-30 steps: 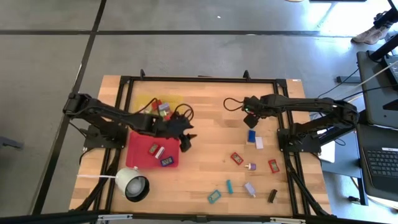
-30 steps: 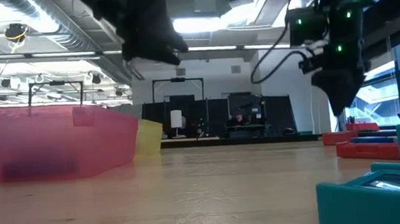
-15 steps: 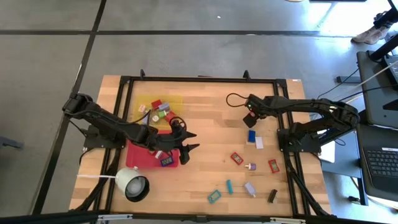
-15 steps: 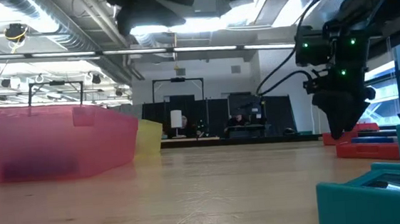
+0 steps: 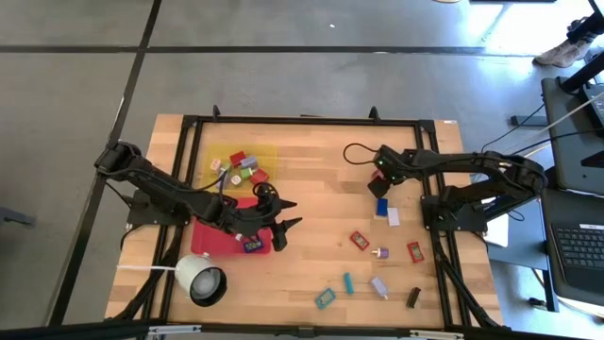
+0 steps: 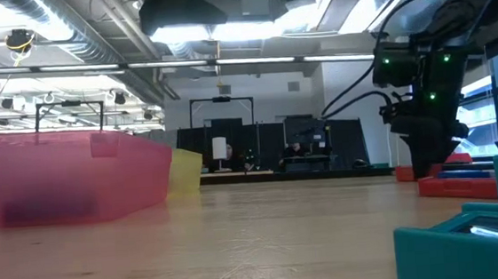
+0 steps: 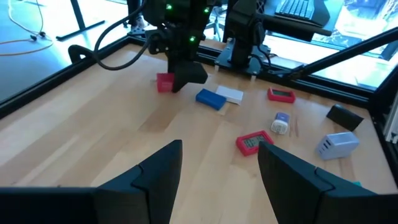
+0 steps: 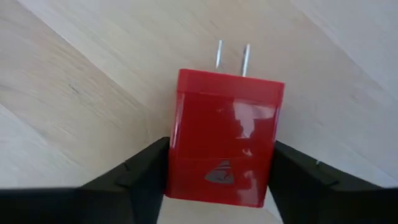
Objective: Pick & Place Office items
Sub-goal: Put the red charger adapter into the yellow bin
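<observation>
Between the fingers of my right claw (image 8: 217,165) sits a red plug block (image 8: 222,146), its two metal prongs pointing away over the bare wood; the fingers press both its sides, clamped on it, toward the desk's (image 5: 311,179) far right. My left claw (image 5: 280,222) hovers with fingers apart beside the red tray (image 5: 212,236). Loose office items (image 5: 368,260) lie scattered toward the near right corner.

Red plug adapter (image 8: 224,140), two metal prongs showing, lies flat on the wood. Beside it lie a blue block (image 7: 210,98), then a white block (image 7: 231,94).
</observation>
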{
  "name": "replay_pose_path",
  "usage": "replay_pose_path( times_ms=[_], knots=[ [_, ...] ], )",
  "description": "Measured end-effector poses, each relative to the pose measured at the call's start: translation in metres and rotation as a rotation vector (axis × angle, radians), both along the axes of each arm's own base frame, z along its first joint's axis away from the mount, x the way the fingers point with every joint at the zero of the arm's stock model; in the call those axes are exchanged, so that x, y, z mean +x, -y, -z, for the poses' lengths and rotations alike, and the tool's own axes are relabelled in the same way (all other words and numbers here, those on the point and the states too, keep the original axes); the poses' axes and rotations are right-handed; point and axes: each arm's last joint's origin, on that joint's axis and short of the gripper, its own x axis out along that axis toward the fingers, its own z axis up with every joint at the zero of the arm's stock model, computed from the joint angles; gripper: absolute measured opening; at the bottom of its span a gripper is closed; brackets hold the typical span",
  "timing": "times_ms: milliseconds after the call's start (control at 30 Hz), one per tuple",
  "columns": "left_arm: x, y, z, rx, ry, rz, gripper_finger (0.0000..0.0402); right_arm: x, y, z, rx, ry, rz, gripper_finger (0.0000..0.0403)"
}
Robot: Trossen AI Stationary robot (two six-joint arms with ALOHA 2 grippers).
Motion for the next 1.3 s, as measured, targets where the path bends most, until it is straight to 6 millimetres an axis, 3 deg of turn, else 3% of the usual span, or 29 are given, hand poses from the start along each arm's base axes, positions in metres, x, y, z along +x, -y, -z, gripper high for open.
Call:
replay_pose_path(
  times_ms=[67, 267, 533, 767, 933, 1100, 1300],
  knots=[
    [0.000, 0.000, 0.000, -0.001, 0.003, 0.000, 0.0207, 0.000, 0.000, 0.000, 0.002, 0.003, -0.003, 0.0214],
    [0.000, -0.001, 0.000, 0.008, 0.002, -0.001, 0.0207, 0.006, 0.001, -0.002, -0.012, 0.043, -0.052, 0.0214],
    [0.002, -0.009, -0.002, 0.021, 0.025, -0.095, 0.0208, 0.051, -0.006, -0.043, -0.165, 0.235, -0.305, 0.0214],
    [0.009, -0.033, -0.001, -0.150, 0.081, -0.192, 0.0208, 0.090, -0.034, -0.094, -0.551, 0.262, -0.619, 0.0223],
    [0.013, -0.049, -0.002, -0.187, 0.102, -0.232, 0.0208, 0.106, -0.059, -0.125, -0.795, 0.226, -0.770, 0.0222],
    [0.017, -0.060, -0.006, -0.232, 0.155, -0.227, 0.0218, 0.111, -0.083, -0.140, -0.893, 0.214, -0.857, 0.0221],
    [0.023, -0.071, -0.015, -0.296, 0.243, -0.156, 0.0247, 0.111, -0.099, -0.142, -0.928, 0.205, -0.947, 0.0221]
  ],
)
